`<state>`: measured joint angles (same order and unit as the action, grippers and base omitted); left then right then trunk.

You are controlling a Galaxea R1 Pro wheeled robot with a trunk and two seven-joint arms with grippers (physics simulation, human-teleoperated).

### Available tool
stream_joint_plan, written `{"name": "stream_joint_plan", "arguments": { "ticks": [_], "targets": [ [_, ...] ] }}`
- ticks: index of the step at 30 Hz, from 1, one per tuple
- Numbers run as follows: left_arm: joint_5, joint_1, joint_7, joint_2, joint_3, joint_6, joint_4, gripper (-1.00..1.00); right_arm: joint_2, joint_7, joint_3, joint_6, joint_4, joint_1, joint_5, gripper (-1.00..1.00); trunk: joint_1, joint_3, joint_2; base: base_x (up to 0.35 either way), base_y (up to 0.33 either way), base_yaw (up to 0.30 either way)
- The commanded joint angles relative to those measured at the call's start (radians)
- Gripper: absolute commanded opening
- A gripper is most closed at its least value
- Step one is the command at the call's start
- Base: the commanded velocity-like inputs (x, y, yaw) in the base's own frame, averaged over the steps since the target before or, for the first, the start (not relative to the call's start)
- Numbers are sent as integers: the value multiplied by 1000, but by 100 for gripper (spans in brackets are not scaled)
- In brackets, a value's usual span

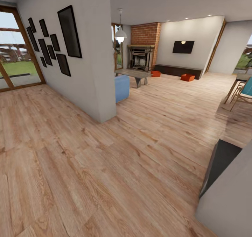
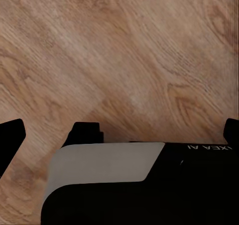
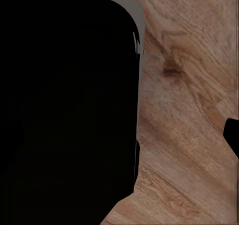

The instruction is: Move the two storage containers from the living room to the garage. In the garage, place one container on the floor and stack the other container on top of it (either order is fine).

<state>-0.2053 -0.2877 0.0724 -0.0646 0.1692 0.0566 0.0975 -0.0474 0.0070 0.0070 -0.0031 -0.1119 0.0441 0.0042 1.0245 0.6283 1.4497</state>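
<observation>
Two storage containers (image 1: 188, 77) (image 1: 156, 73) sit far off at 12–1 o'clock by the dark cabinet (image 1: 178, 70), too small for detail. Wall corner (image 1: 105, 90) at 11 hides part of the rm; open plank floor (image 1: 140, 153) ahead. Left gripper open; can't tell right gripper's jaw state.

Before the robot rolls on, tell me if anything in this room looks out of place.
Two orange bins sit on the wood floor before the dark cabinet: one by the fireplace, one under the TV. Both look upright and intact; nothing else stands out.
</observation>
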Motion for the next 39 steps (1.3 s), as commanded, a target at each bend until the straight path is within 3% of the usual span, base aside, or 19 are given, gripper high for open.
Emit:
{"name": "stream_joint_plan", "arguments": {
  "ticks": [1, 12, 39],
  "targets": [
    [-9, -1, 4, 0, 9, 4, -1, 100, 0, 1, 1, 0, 0, 0, 0, 100, 0, 1, 0, 297, -168, 0],
    [-9, -1, 3, 0, 9, 5, -1, 100, 0, 1, 1, 0, 0, 0, 0, 100, 0, 1, 0, 303, -123, 0],
    [-9, -1, 3, 0, 9, 5, -1, 100, 0, 1, 1, 0, 0, 0, 0, 100, 0, 1, 0, 343, -5, 0]
  ]
}}
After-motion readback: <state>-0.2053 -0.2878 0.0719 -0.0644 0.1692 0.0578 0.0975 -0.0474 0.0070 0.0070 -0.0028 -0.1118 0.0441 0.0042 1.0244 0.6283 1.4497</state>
